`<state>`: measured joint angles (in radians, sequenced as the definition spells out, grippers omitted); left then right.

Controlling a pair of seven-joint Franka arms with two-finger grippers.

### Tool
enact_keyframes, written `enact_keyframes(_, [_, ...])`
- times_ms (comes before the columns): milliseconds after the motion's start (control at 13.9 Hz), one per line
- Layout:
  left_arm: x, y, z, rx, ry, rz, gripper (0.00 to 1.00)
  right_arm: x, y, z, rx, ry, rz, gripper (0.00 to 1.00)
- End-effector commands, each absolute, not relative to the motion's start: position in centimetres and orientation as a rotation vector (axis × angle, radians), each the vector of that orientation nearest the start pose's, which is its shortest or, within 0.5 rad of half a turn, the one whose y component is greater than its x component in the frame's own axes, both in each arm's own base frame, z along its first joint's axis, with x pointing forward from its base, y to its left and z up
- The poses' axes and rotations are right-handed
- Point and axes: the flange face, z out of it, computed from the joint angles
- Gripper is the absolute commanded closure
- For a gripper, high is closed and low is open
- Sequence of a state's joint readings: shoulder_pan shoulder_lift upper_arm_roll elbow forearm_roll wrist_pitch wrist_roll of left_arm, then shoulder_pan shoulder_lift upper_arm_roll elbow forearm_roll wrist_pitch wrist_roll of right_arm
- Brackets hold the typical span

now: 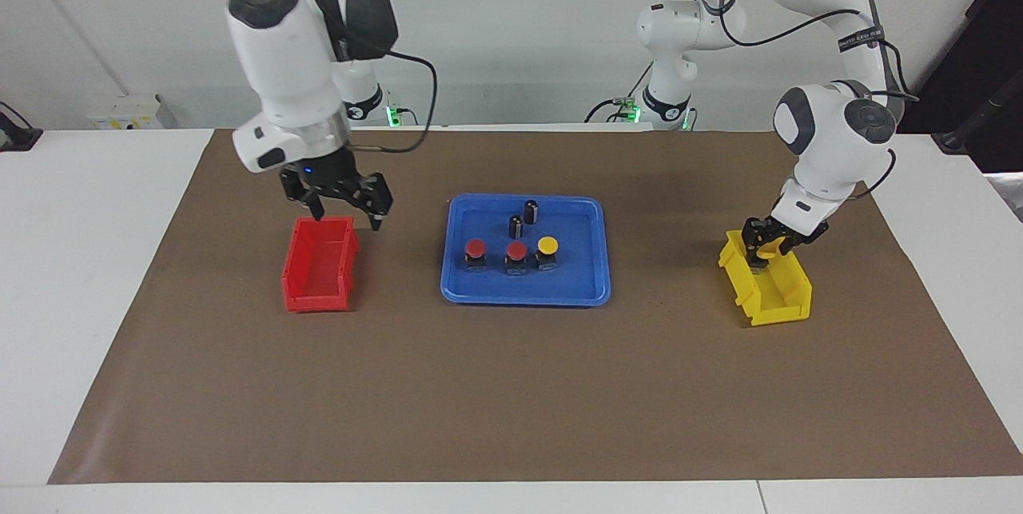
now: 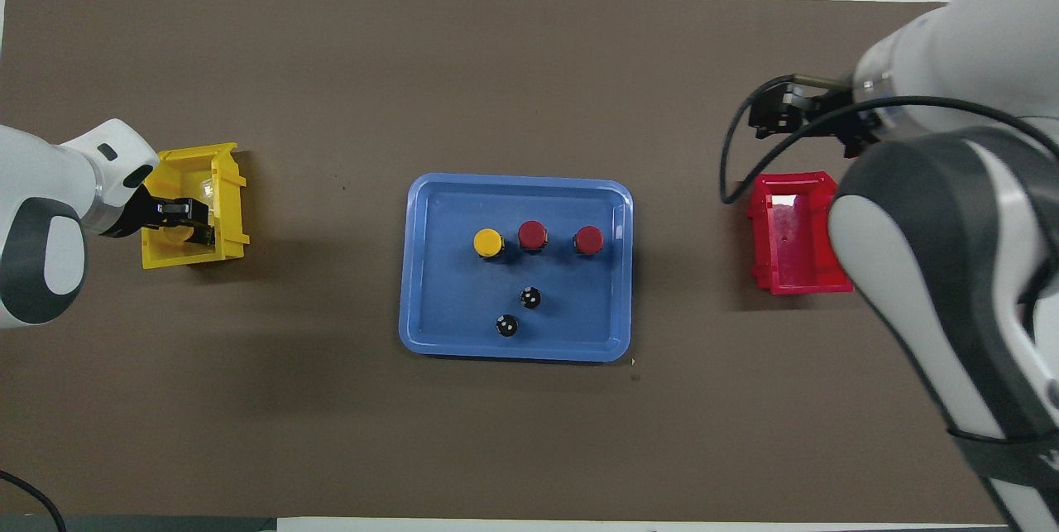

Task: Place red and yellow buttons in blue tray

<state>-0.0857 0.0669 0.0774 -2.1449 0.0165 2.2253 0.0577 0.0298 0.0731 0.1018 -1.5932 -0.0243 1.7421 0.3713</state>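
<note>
Yellow bin (image 1: 771,290) holds my left gripper (image 1: 763,256), part open (I judge) around the last yellow button (image 1: 766,252). I should close on it, lift straight up, clear the rim, then carry it toward 3 o'clock into the blue tray (image 1: 459,290), beside the three buttons (image 1: 516,252) there. My right gripper (image 1: 345,210) is moving fast, fingers apart, over the red bin (image 1: 320,274).

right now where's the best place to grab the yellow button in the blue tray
Grip the yellow button by its short black base, just under the round cap, coming straight down. It stands upright in the blue tray, with a red button close beside it, so set the fingers clear of that neighbour.
</note>
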Motion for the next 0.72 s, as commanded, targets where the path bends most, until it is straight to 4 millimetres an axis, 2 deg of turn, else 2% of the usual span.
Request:
enact_keyframes(0, [53.6,0.0,37.1,-3.132,0.126,-0.074,0.32,57.2,3.2,62.0,-3.13,0.304,-0.031,0.0])
enact_keyframes(144, [53.5,0.8,37.0,-3.132,0.107,-0.081,0.32,55.9,0.7,64.0,-3.151,0.261,0.011,0.0])
enact_keyframes(288, [53.7,0.9,36.5,-3.131,0.099,-0.091,0.32,54.5,-0.9,64.2,-3.155,0.277,0.091,0.0])
enact_keyframes(360, [53.8,0.9,36.5,-3.13,0.092,-0.11,0.37,54.3,-1.2,63.9,-3.153,0.279,0.107,0.0])
enact_keyframes(432, [53.8,0.9,36.5,-3.131,0.08,-0.113,0.62,54.0,-1.2,63.4,-3.156,0.241,0.131,0.0])
enact_keyframes(504, [53.9,1.0,36.6,-3.13,0.085,-0.115,0.95,53.4,-1.1,63.2,-3.159,0.202,0.146,0.0])
enact_keyframes(648, [54.4,0.9,37.1,-3.13,0.078,-0.125,0.99,52.6,-0.8,62.8,-3.16,0.165,0.162,0.0])
